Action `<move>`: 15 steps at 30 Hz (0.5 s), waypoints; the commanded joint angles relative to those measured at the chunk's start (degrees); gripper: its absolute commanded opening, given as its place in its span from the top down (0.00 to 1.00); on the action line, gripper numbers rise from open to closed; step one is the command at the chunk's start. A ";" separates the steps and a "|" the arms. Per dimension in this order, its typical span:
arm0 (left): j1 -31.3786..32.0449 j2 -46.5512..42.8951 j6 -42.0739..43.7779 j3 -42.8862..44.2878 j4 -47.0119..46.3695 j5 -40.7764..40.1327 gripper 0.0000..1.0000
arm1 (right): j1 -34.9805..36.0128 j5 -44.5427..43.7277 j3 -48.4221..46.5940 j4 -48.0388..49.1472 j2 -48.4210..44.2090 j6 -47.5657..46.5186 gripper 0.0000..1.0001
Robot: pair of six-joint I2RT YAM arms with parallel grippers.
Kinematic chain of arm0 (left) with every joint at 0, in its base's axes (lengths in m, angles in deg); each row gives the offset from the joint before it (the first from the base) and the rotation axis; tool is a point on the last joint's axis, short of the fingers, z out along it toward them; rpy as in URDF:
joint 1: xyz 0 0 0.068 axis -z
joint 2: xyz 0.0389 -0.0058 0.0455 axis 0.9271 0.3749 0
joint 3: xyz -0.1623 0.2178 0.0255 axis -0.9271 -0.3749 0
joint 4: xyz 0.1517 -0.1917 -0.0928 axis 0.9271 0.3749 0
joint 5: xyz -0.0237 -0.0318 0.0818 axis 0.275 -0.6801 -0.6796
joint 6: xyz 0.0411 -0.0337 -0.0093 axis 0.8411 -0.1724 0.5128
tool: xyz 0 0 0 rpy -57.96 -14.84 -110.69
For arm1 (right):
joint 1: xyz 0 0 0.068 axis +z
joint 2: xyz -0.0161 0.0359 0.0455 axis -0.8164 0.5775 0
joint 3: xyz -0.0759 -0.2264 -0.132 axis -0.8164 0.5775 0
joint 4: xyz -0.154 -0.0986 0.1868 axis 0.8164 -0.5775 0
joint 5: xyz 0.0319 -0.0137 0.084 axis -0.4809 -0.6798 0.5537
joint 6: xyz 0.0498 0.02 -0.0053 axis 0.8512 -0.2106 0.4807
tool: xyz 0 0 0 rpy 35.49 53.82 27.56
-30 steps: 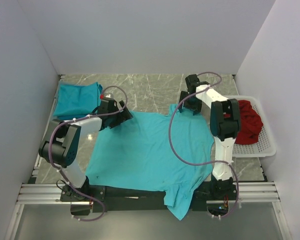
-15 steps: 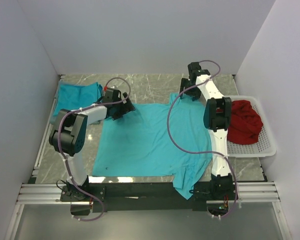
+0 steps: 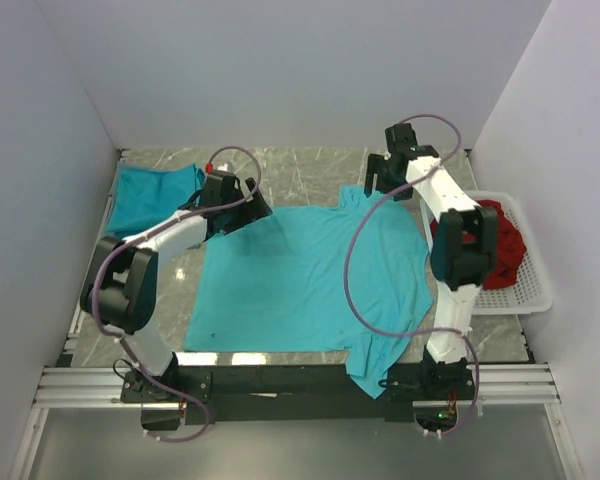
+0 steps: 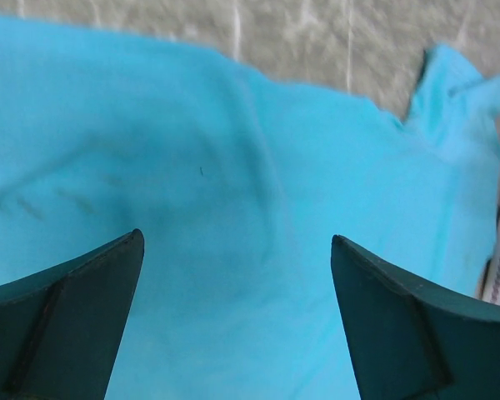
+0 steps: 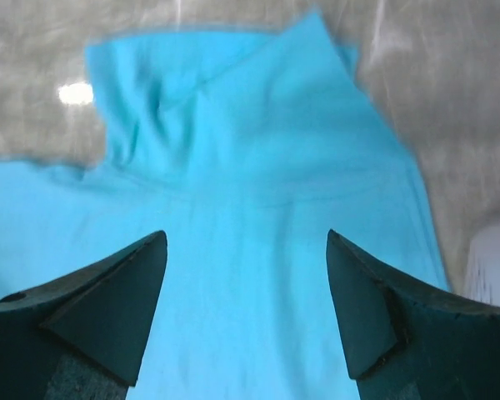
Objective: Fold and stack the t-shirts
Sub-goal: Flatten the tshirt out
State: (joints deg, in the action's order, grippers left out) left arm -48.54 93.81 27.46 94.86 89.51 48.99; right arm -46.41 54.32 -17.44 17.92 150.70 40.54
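A turquoise t-shirt (image 3: 305,280) lies spread flat in the middle of the table, and one sleeve (image 3: 373,368) droops over the near edge. A second turquoise t-shirt (image 3: 156,196) lies folded at the far left. My left gripper (image 3: 250,212) is open over the spread shirt's far left corner. In the left wrist view the gripper (image 4: 235,237) has cloth (image 4: 233,167) below its jaws and none between them. My right gripper (image 3: 377,187) is open over the far right sleeve. In the right wrist view the gripper (image 5: 246,235) hangs above that sleeve (image 5: 225,100).
A white basket (image 3: 535,290) holding a red cloth (image 3: 490,245) stands at the right edge of the marble table (image 3: 300,170). Grey walls enclose the left, back and right. The black rail (image 3: 280,385) runs along the near edge.
Both grippers moved toward the far wall and the spread shirt slid with them, away from the near edge. It lies flatter now, and less cloth hangs over the front.
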 commanded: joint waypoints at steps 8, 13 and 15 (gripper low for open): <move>1.48 -11.19 0.05 -15.48 -3.81 0.36 0.00 | 4.16 -4.05 39.51 12.50 -26.21 9.53 0.16; 1.48 -10.76 -0.65 -18.13 -5.14 -0.43 0.01 | 4.25 -6.08 45.50 12.23 -28.33 8.21 0.16; 1.39 -8.92 -0.39 -17.60 -4.70 -1.49 0.00 | 4.25 -6.17 44.63 11.80 -26.41 8.12 0.16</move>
State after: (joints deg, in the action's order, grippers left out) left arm -47.03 84.35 27.00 76.45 87.61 48.77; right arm -41.86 50.21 28.59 27.28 125.33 48.19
